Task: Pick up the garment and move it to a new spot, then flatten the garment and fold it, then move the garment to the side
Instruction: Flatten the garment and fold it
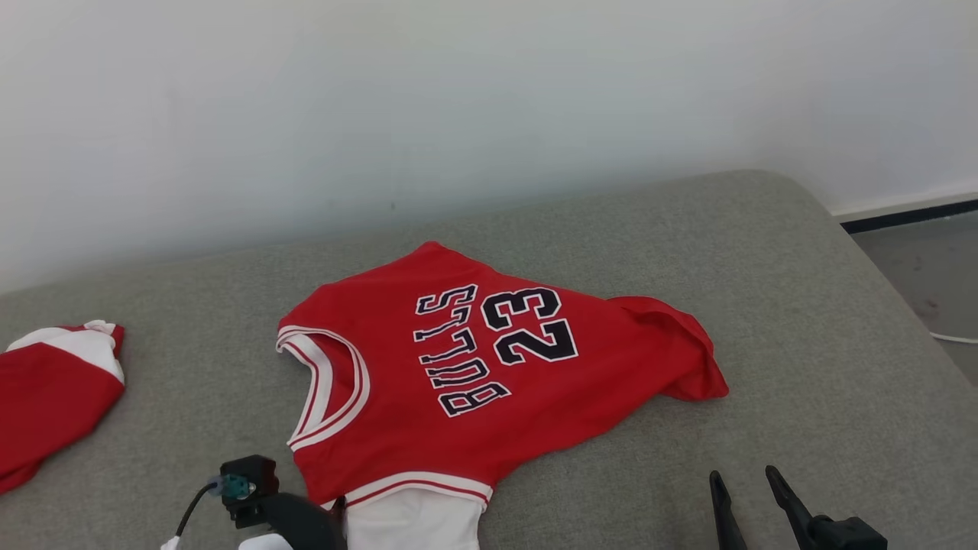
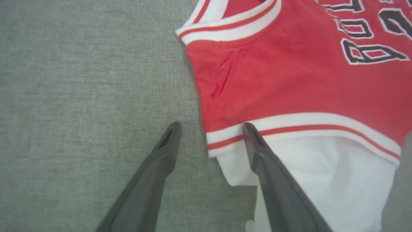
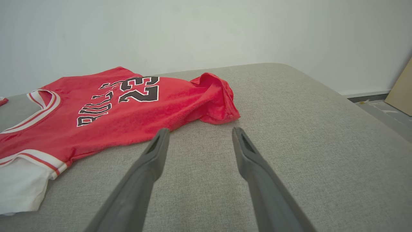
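The garment point(image 1: 458, 382) is a red jersey with white trim and black "BULLS 23" lettering, spread out on the grey padded surface point(image 1: 764, 305), its far right end bunched up. A white part sticks out at its near edge. In the left wrist view my left gripper point(image 2: 211, 127) is open over the garment's point(image 2: 289, 80) trimmed corner, one finger above the white cloth, the other above bare surface, gripping nothing. My right gripper point(image 1: 743, 473) stands open at the lower right, off the cloth. In the right wrist view it point(image 3: 199, 130) points past the garment's point(image 3: 112, 109) bunched end.
A second red and white piece of clothing point(image 1: 53, 389) lies at the left edge of the surface. A pale wall runs along the back. The surface ends at the right, with floor point(image 1: 932, 283) beyond it and a cardboard sheet point(image 3: 402, 90) leaning there.
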Motion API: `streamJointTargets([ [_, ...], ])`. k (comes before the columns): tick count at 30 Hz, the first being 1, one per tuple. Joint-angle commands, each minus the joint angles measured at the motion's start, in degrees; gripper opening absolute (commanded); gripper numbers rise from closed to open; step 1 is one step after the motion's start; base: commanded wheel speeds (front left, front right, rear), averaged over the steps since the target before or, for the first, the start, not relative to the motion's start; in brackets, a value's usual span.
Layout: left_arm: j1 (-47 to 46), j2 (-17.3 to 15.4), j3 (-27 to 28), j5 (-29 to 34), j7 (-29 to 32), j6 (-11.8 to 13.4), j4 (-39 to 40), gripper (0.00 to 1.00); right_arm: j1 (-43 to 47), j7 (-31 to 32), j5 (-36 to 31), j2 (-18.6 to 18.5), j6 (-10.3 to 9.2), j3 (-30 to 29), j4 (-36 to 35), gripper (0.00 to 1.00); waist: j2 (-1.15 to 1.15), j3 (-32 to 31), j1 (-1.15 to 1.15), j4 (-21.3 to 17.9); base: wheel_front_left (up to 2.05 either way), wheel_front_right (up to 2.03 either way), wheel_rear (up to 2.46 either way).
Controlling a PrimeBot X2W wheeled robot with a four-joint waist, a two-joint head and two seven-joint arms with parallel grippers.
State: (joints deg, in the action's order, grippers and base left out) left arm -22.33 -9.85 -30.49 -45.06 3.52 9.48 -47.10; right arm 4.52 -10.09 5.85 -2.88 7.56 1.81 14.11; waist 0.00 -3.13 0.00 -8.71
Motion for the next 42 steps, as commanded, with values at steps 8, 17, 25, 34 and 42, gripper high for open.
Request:
streamJointTargets([
  [8, -4.0, -0.01, 1.08, -0.39, -3.43, -1.88, -5.42, 0.0, -0.91, 0.32, -0.74, -0.01, -0.15, 0.04, -1.33, 1.0, 0.0, 3.07, 0.0, -2.99, 0.0, 0.0, 0.0],
  [17, -11.22, -3.94, 1.71, 3.2, -13.88, -0.61, -9.19, 0.0, -1.39, 0.93, -1.14, -0.31, -0.15, 0.0, -2.2, 1.0, 0.0, 4.87, 0.0, -3.54, 0.0, 0.0, 0.0],
  [25, -11.74, -2.12, 1.41, 4.05, -17.45, -1.13, -11.07, 1.0, -0.71, 1.24, -1.24, -0.22, -0.15, -1.31, -2.9, 1.0, 0.0, 4.9, 0.0, -1.37, 0.0, 0.0, 0.0],
  [34, 1.63, -0.22, 9.18, 12.26, -18.65, 2.36, 10.33, 1.0, 0.45, -0.18, -1.51, -0.09, -0.15, -4.68, -3.09, 1.0, 0.0, 2.44, 0.0, 4.13, 0.0, 0.0, 0.0],
  [42, 17.75, 3.23, 17.07, 22.41, -18.66, -0.44, 28.16, 1.0, 1.54, -0.72, -1.94, -0.01, -0.15, -6.82, -1.69, 1.0, 0.0, 0.01, 0.0, 6.89, 0.0, 0.0, 0.0],
])
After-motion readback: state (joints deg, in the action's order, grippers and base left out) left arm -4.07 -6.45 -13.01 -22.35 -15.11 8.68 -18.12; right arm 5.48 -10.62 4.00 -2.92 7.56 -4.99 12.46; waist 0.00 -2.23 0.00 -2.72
